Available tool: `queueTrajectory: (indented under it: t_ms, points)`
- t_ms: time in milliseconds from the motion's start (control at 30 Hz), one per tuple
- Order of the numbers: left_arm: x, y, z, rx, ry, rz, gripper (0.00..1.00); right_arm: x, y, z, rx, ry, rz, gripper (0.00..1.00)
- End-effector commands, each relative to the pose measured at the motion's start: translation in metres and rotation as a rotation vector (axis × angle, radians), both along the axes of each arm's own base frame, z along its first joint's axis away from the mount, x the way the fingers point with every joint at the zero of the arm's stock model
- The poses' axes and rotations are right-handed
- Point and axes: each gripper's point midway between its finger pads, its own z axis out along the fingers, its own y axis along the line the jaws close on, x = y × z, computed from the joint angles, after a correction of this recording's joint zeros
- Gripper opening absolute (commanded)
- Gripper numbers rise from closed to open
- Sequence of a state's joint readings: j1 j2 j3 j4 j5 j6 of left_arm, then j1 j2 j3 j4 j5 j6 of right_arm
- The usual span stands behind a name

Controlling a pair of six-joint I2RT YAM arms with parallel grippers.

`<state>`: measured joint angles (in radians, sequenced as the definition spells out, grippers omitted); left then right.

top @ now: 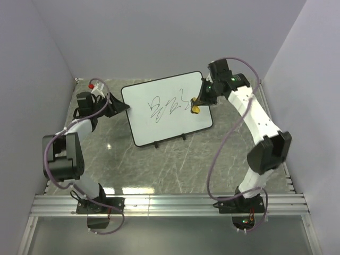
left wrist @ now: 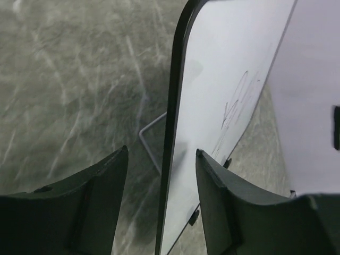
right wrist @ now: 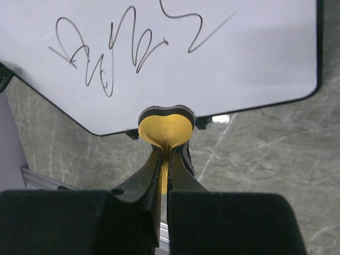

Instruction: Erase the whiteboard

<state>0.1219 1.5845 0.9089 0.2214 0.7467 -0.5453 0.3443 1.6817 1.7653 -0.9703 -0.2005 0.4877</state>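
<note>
The whiteboard [top: 167, 109] stands tilted on two small black feet in the middle of the marble table, with a black scribble [top: 169, 105] on it. My left gripper [top: 123, 108] is open and straddles the board's left rim [left wrist: 172, 133], one finger on each side with a gap on both. My right gripper [top: 195, 105] is shut on a yellow eraser [top: 195, 110], squeezed between the fingers [right wrist: 183, 164]. The eraser [right wrist: 165, 129] sits over the board's right part, just right of the scribble [right wrist: 122, 48]. Whether it touches the board [right wrist: 239, 64] I cannot tell.
Grey walls close in the table at the back and both sides. An aluminium rail [top: 170, 204] runs along the near edge by the arm bases. A small red and white part [top: 94, 85] sits on my left arm, by the gripper. A wire stand [left wrist: 151, 143] shows behind the board.
</note>
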Motion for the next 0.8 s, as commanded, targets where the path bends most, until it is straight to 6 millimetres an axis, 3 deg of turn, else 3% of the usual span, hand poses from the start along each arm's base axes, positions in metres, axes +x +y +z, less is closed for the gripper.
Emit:
queueTrajectory:
  t_ms: [0, 67, 233, 467, 667, 767]
  points:
    - [0.019, -0.014, 0.043, -0.057, -0.181, -0.132, 0.59, 0.013, 0.014, -0.002, 0.010, 0.042, 0.055, 0.00]
    - [0.022, -0.017, 0.047, -0.072, -0.199, -0.161, 0.57, 0.023, 0.020, -0.012, 0.008, 0.071, 0.056, 0.00]
    - [0.028, -0.023, 0.045, -0.111, -0.195, -0.234, 0.52, 0.043, 0.042, -0.014, 0.080, 0.055, 0.090, 0.00]
    - [0.023, -0.041, 0.037, -0.191, -0.193, -0.301, 0.47, 0.041, 0.106, -0.001, 0.216, -0.044, 0.239, 0.00]
    - [0.010, -0.064, 0.029, -0.200, -0.181, -0.358, 0.38, 0.033, 0.147, 0.005, 0.238, -0.081, 0.315, 0.00]
    - [0.004, -0.066, 0.032, -0.217, -0.196, -0.362, 0.32, 0.035, 0.156, 0.004, 0.217, -0.086, 0.314, 0.00]
